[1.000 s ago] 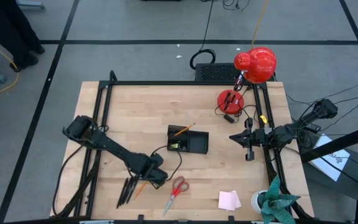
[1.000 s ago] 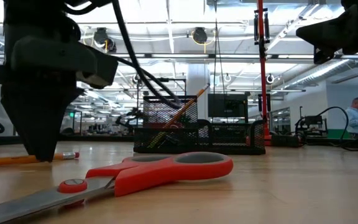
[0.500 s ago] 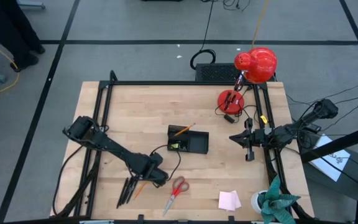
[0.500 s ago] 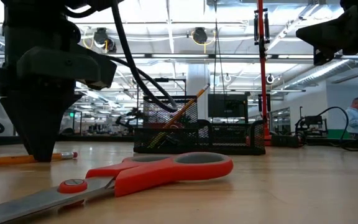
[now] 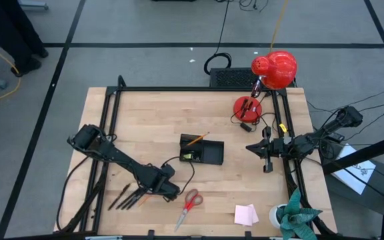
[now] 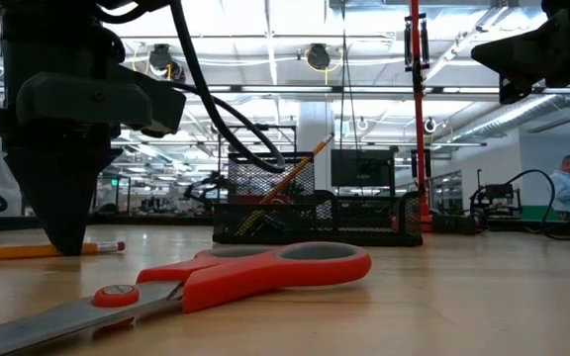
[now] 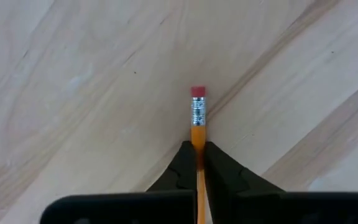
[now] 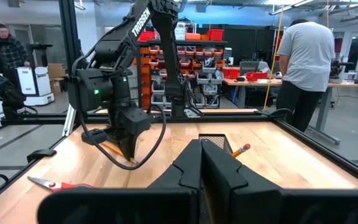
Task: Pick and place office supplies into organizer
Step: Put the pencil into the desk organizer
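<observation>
Pencil (image 7: 197,134) first: we see our left gripper (image 7: 197,163) clamped tight on it, the two dark fingers (image 7: 224,168) pinched around the orange shaft just behind the metal band, with the red eraser end poking out ahead over bare wood. In the overhead picture that gripper (image 5: 163,182) sits low and left of centre on the table (image 5: 152,120), tips down at the surface, which we judge is so the pencil can be lifted flat off the wood and carried away. From table height the pencil (image 6: 38,251) lies along the left edge of the frame, level on the wood beside the gripper's dark tip. Our right gripper (image 5: 268,160) waits at the right side of the table, fingers pressed together and holding nothing. The organizer (image 5: 202,152) stands near the middle of the overhead frame, well apart from the held pencil, with another pencil (image 5: 195,140) already leaning out of its upper left corner. Red scissors (image 5: 189,205) lie just to the right of the left gripper, and a pink pad (image 5: 246,214) rests toward the lower right, both not yet collected.
</observation>
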You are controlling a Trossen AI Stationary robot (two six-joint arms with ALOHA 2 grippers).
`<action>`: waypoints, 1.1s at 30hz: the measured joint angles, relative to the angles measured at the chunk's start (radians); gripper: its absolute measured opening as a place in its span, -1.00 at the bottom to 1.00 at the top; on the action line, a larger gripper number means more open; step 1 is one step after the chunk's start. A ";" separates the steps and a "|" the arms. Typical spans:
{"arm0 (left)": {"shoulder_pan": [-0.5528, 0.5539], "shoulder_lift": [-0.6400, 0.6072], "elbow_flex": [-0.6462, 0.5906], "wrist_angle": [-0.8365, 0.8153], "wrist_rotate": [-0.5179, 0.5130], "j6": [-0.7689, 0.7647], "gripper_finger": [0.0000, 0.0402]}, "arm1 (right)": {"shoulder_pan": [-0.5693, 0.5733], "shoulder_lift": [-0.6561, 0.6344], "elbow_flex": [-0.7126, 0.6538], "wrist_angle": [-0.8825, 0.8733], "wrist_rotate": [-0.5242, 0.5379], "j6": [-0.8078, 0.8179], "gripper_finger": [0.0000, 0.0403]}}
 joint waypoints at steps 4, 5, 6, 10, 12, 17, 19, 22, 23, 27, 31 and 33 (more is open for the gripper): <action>-0.006 0.001 0.008 0.004 -0.031 0.015 -0.91 | 0.000 0.000 0.000 0.000 0.000 0.000 -0.98; -0.008 0.002 0.015 0.005 -0.046 0.027 -0.90 | 0.000 0.000 0.000 0.000 0.000 0.000 -0.98; -0.011 0.004 0.022 0.006 -0.060 0.036 -0.90 | 0.000 0.000 0.000 0.000 0.000 0.000 -0.98; -0.012 0.009 0.049 0.023 -0.118 0.069 -0.95 | 0.000 0.000 0.000 0.000 0.000 0.000 -0.98; -0.012 0.005 0.060 0.037 -0.158 0.084 -0.97 | 0.000 0.000 0.000 0.000 0.000 0.000 -0.98; -0.004 -0.023 0.058 0.070 -0.261 0.109 -0.91 | 0.000 0.000 0.000 0.000 0.000 0.000 -0.98; -0.005 -0.043 0.060 0.098 -0.291 0.145 -0.88 | 0.000 0.000 0.000 0.000 0.000 0.000 -0.98; -0.006 -0.067 0.059 0.129 -0.329 0.197 -0.87 | 0.000 0.002 0.000 0.001 0.000 0.000 -0.98; -0.004 -0.074 0.058 0.142 -0.343 0.216 -0.89 | 0.000 0.003 0.000 0.001 0.000 0.000 -0.98; 0.000 -0.118 0.061 0.234 -0.400 0.308 -0.97 | 0.000 0.006 0.000 0.002 0.001 0.000 -0.98; 0.003 -0.158 0.060 0.321 -0.454 0.431 -0.94 | 0.000 0.011 0.000 0.006 0.001 0.000 -0.98; 0.009 -0.176 0.062 0.398 -0.492 0.526 -0.89 | 0.000 0.012 0.000 0.004 0.000 0.000 -0.98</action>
